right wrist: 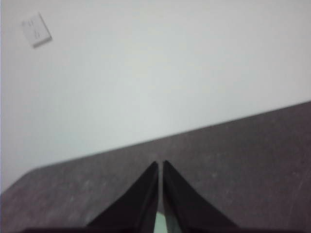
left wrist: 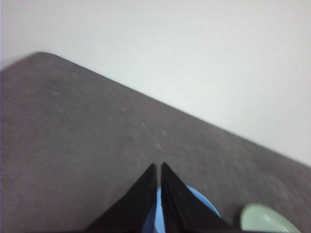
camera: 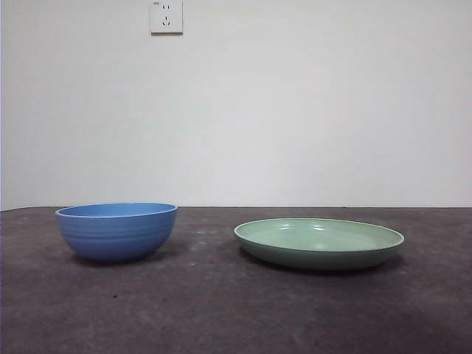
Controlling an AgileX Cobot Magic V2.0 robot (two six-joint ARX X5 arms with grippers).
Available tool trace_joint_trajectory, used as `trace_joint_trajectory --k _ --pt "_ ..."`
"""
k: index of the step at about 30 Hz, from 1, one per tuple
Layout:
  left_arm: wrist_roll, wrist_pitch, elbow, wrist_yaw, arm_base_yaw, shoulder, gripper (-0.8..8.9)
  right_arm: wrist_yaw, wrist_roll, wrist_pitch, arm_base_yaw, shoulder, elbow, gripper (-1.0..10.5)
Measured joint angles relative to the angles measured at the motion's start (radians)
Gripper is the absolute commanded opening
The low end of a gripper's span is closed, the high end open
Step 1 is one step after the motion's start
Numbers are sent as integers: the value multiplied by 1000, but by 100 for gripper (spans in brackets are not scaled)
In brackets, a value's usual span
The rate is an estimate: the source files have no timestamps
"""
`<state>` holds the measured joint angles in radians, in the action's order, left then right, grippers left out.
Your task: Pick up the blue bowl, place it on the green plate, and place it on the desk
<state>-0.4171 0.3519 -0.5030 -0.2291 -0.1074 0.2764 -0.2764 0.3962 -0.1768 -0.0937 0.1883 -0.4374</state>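
The blue bowl point(camera: 116, 231) sits on the bench point(camera: 221, 310), well apart from the green plate point(camera: 319, 242) and not yet lifted. The left hand point(left wrist: 159, 167), clenched on nothing, hangs short of the bowl; the right hand point(right wrist: 160, 165), likewise clenched, waits. Descending without opening would likely knock the rim and skid the bowl toward the plate.

Above the worktop point(camera: 221, 310) the air is open, so I can come down on either dish from the top. The blue bowl point(camera: 116, 231) and the green plate point(camera: 318, 242) stand well apart, with a bare strip between them wide enough for my fingers. Bare worktop also lies in front of both, and only a wall with a socket point(camera: 166, 16) stands behind.
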Motion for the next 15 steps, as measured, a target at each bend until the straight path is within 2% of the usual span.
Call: trace_joint_trajectory --k 10,15 --pt "151 180 -227 -307 5 308 15 -211 -162 -311 0 318 -295 10" --pt "243 321 -299 -355 56 404 15 -249 -253 -495 27 449 -406 10"
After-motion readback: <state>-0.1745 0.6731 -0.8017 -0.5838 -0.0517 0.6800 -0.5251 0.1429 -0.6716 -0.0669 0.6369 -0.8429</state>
